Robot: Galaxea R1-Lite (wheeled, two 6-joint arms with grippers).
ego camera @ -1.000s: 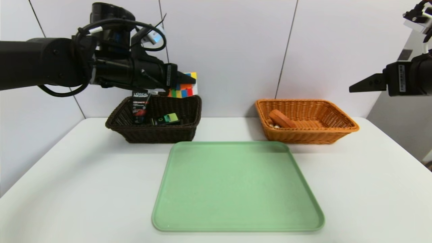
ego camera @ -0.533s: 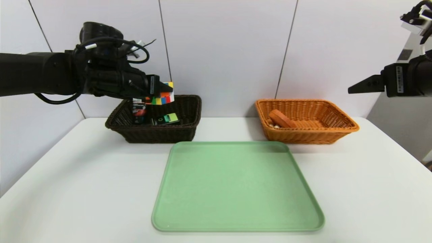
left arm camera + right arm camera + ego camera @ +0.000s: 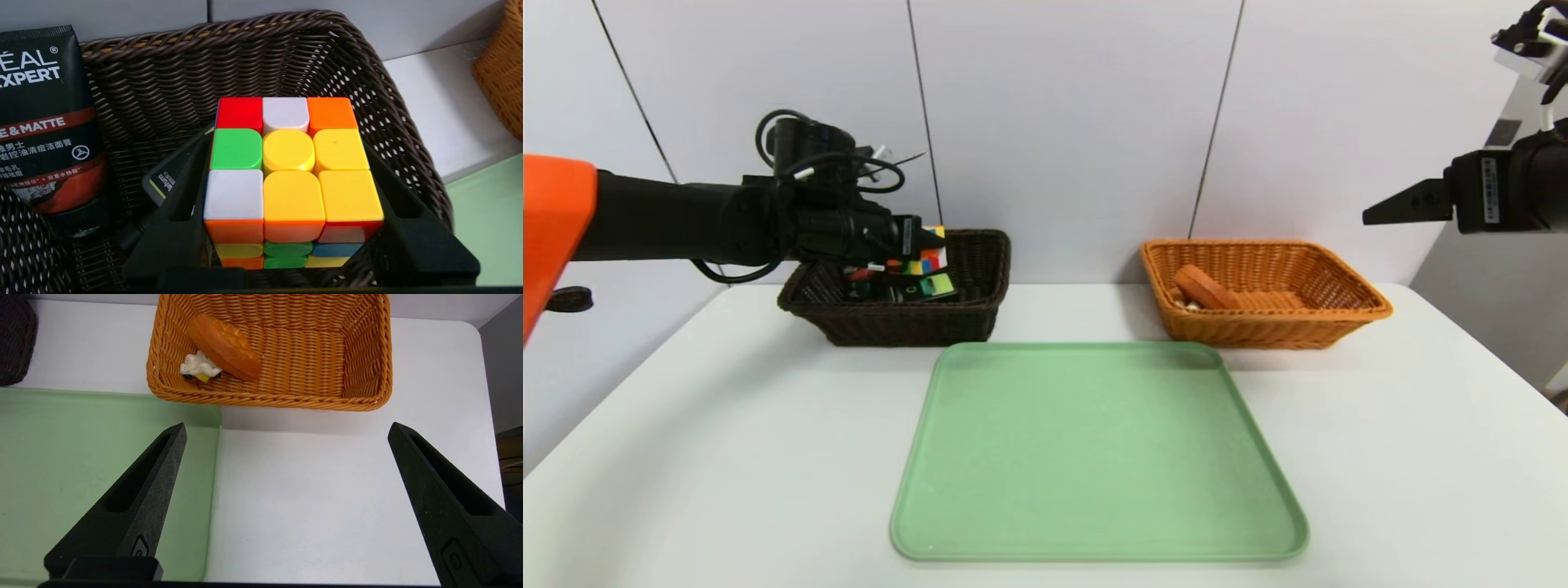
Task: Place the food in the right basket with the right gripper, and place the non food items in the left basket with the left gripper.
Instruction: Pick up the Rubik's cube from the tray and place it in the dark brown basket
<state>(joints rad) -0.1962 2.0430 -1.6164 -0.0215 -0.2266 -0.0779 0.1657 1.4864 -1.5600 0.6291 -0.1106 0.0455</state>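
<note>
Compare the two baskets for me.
The dark brown basket sits at left; the orange-tan basket at right. The dark one contains a tube and bottle; the orange-tan one, a waffle wedge. Both are woven, with flared sides.

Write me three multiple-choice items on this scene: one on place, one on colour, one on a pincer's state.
1. Where is the waffle wedge?
A) on the tray
B) in the orange-tan basket
C) in the dark brown basket

2. What colour is the tray?
A) green
B) red
C) black

3. How is the left pincer?
A) wide open, holding nothing
B) closed on the L'Oreal tube
C) closed on the puzzle cube

1 B: the waffle wedge lies inside the orange-tan basket's walls.
2 A: the tray shows pale green.
3 C: the left pincer has the puzzle cube between its jaws.
</note>
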